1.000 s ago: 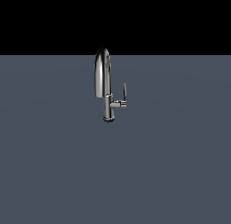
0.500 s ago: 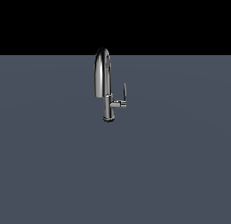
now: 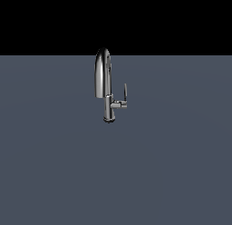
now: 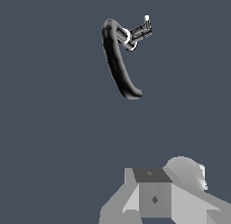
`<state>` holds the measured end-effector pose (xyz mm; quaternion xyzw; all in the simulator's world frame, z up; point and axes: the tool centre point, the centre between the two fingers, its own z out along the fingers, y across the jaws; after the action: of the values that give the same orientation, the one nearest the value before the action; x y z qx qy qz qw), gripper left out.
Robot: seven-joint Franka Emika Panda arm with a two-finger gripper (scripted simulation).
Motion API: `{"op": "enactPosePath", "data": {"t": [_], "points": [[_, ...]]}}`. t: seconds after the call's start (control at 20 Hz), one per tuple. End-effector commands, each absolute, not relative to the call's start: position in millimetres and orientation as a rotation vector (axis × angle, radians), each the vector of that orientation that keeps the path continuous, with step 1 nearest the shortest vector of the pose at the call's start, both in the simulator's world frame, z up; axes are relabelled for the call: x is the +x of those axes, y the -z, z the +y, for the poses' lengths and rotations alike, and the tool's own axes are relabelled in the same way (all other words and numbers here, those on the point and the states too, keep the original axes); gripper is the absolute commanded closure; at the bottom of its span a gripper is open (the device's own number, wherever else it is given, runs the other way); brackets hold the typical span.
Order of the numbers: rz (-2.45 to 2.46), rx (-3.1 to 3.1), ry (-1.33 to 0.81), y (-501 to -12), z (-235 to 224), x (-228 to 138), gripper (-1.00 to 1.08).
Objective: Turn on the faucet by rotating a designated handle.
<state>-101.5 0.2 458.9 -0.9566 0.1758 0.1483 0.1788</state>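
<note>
The chrome faucet (image 3: 103,74) stands upright on the grey surface, with its tall gooseneck spout, slim column and round base (image 3: 108,120). The handle (image 3: 125,93) is a thin dark blade standing upright on a short stub at the exterior view's right of the column. In the wrist view the faucet (image 4: 116,60) is seen from above, with the handle (image 4: 143,30) beside the spout's top. Only grey parts of my gripper's body (image 4: 155,198) show in the wrist view, well away from the faucet. The fingertips are not visible. The arm does not show in the exterior view.
A flat dark grey surface (image 3: 172,165) extends all around the faucet. Black background lies beyond its far edge.
</note>
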Motion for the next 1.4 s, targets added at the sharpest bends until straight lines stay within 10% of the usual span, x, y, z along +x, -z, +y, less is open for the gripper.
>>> {"op": "enactPosePath", "data": {"t": [0.0, 1.35], "points": [[0.544, -2.650, -0.464, -452, -2, -87, 1.08], [0.993, -1.885, -0.908, -317, -40, 52, 1.08]]}}
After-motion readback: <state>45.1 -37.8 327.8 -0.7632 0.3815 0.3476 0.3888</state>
